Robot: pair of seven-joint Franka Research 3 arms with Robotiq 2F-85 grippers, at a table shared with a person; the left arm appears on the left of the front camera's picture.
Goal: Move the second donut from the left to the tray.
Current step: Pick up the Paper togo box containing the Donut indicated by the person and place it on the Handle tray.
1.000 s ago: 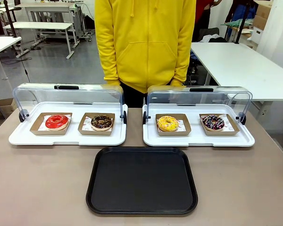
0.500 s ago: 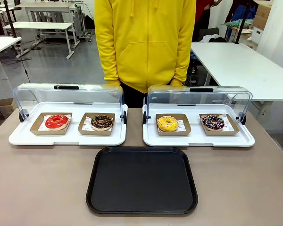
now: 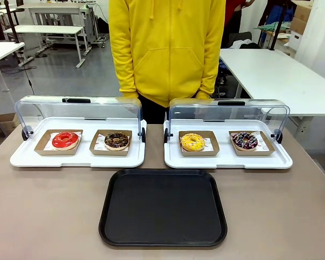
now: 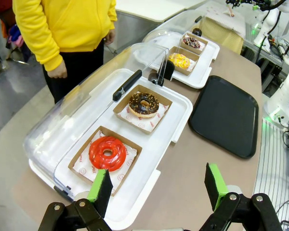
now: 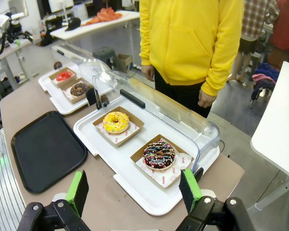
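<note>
Looking across the table [image 3: 43, 211], I see the chocolate-glazed donut with light crumbs [image 3: 117, 140] sitting in its brown cardboard holder [image 3: 96, 146] on the left white display tray [image 3: 76, 160], second from the left in the row of four. Just to its left on that same tray lies the red-glazed donut [image 3: 65, 140] in a holder of its own. The clear lid [image 3: 78, 108] of this tray is tipped up and back, so the front is open toward me. The right display tray [image 3: 227, 161] sits beside it with a narrow gap between, its lid [image 3: 227, 111] likewise raised, carrying a yellow-glazed donut [image 3: 192, 142] and a dark donut with coloured sprinkles [image 3: 244, 141]. The black tray [image 3: 162, 208] lies nearer to me on the table, centred below the gap between the two display trays and apart from both. My left gripper [image 4: 159, 175] hangs beyond the outer end of the left display tray, jaws spread wide and holding nothing. My right gripper [image 5: 134, 185] hovers off the outer end of the right display tray, jaws just as wide and empty. A person in a yellow hoodie [image 3: 167, 49] stands at the far side, behind the gap between the trays, arms down at the sides
</note>
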